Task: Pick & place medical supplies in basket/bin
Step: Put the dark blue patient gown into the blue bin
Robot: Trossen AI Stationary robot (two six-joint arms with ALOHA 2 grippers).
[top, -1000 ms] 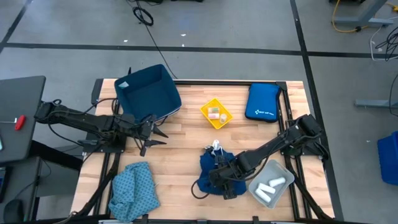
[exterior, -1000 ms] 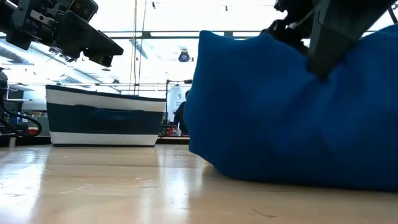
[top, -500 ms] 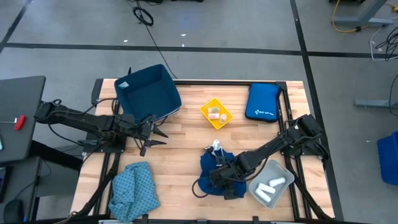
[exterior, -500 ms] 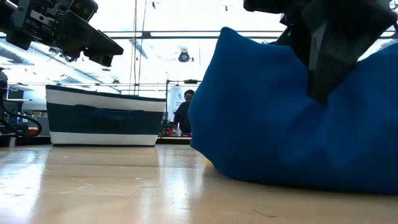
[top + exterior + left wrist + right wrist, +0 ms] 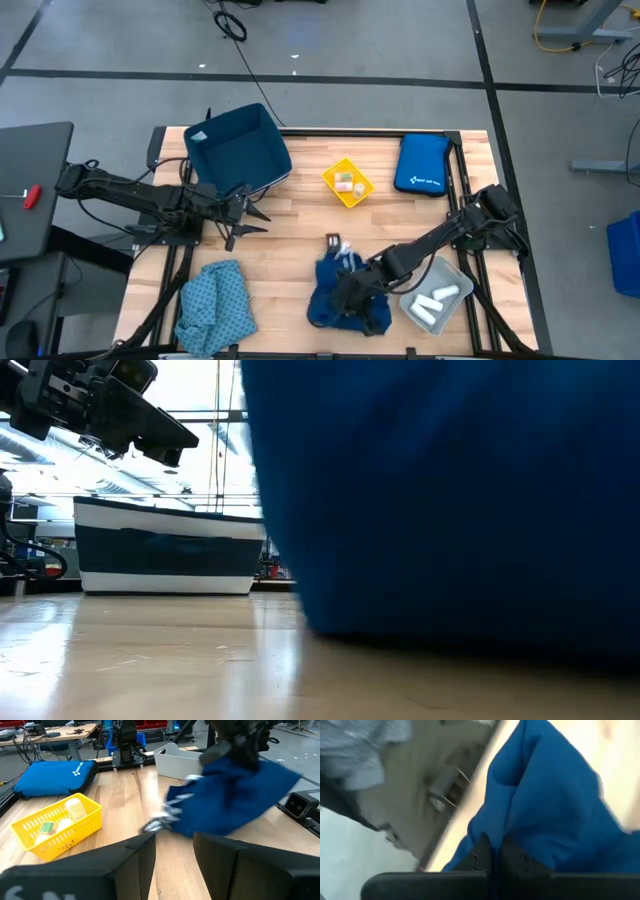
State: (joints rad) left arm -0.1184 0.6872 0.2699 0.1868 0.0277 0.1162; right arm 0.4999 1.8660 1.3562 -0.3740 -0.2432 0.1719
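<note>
The navy blue cloth (image 5: 345, 298) lies bunched near the table's front edge, with a white tag (image 5: 335, 243) at its far end. My right gripper (image 5: 356, 287) is shut on it, and the cloth (image 5: 450, 490) fills most of the low view. A teal patterned cloth (image 5: 214, 306) lies flat at the near left. White rolls (image 5: 440, 297) lie in a grey bin (image 5: 452, 275) at the near right. My left gripper (image 5: 252, 212) hovers open in front of the navy bin (image 5: 237, 150), touching nothing. My right gripper pinches a raised fold of the navy blue cloth (image 5: 517, 837) between its two fingers, coming at it from above and from the table's right. The cloth bunches up around the fingers. Its lower part (image 5: 215, 827) seems to rest on the table.
A yellow basket (image 5: 347, 182) with small items stands at the table's middle. A royal-blue pouch (image 5: 422, 165) lies at the far right. Bare wood lies between the two cloths and in front of the yellow basket.
My right gripper has shut on the navy blue cloth and pulled it toward the table's near edge. The cloth has gathered into a taller bunch and slid nearer the low camera, its white tag trailing behind.
</note>
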